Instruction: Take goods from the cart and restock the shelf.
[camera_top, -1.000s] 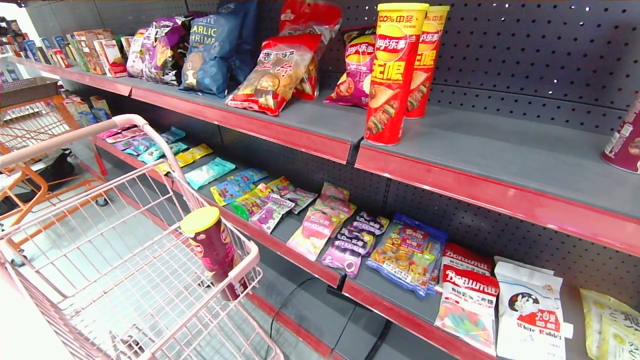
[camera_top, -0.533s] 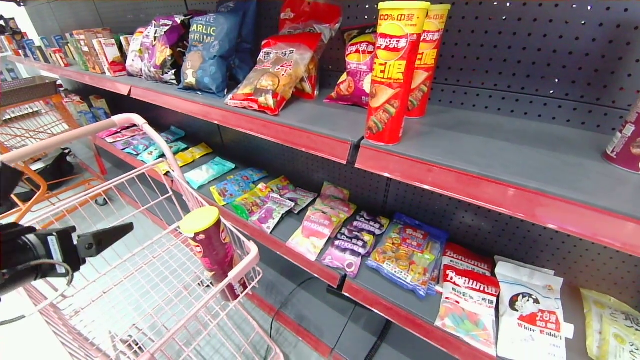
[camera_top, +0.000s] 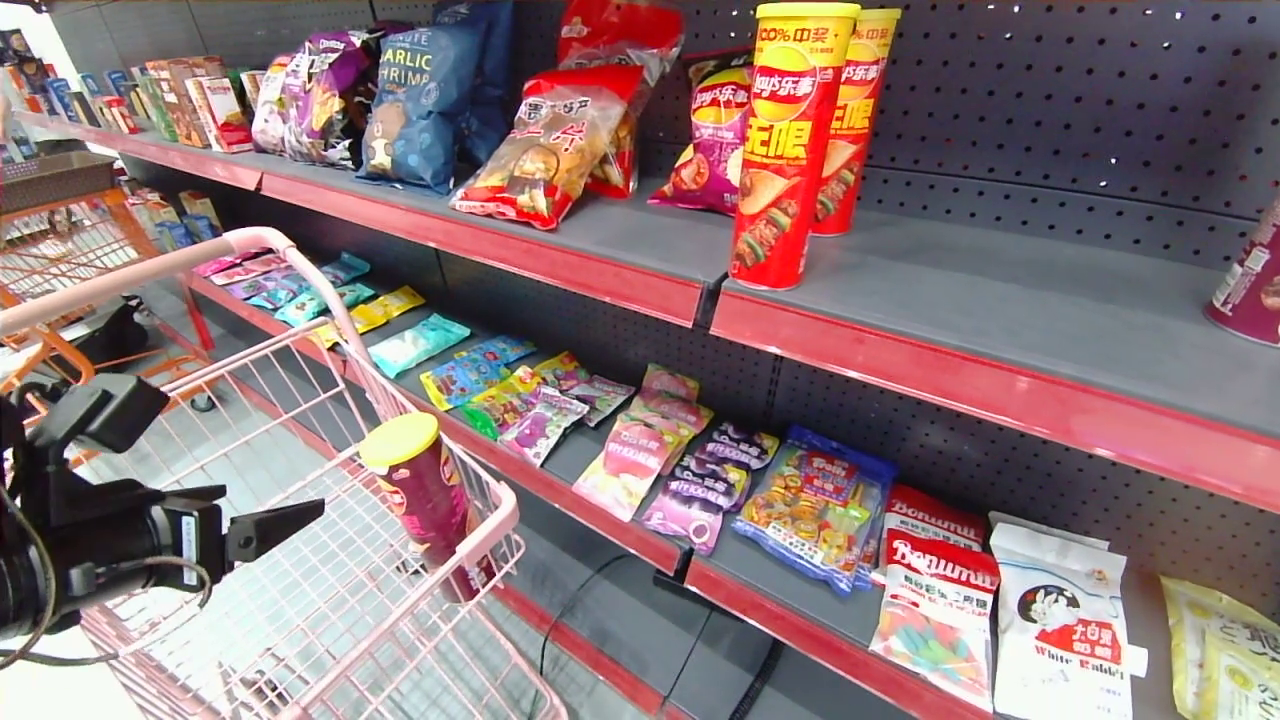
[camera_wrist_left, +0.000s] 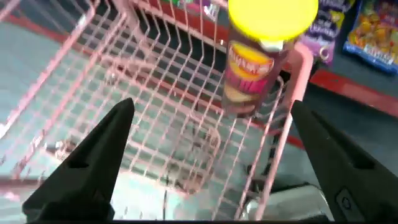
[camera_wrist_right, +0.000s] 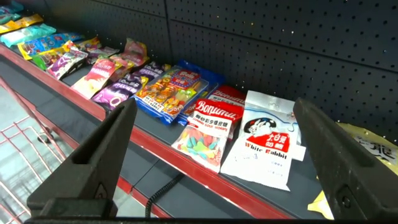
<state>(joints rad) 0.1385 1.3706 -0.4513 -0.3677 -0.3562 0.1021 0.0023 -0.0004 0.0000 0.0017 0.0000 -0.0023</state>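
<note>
Left gripper is held level over the pink cart, spread wide, nothing gripped | yellow-lidded chip can is stood in the cart's right corner | right gripper is spread wide, empty.

Left gripper spread wide (right gripper likewise), left arm low.

The cart is open above; upper shelf lies bare beside red cans
</note>
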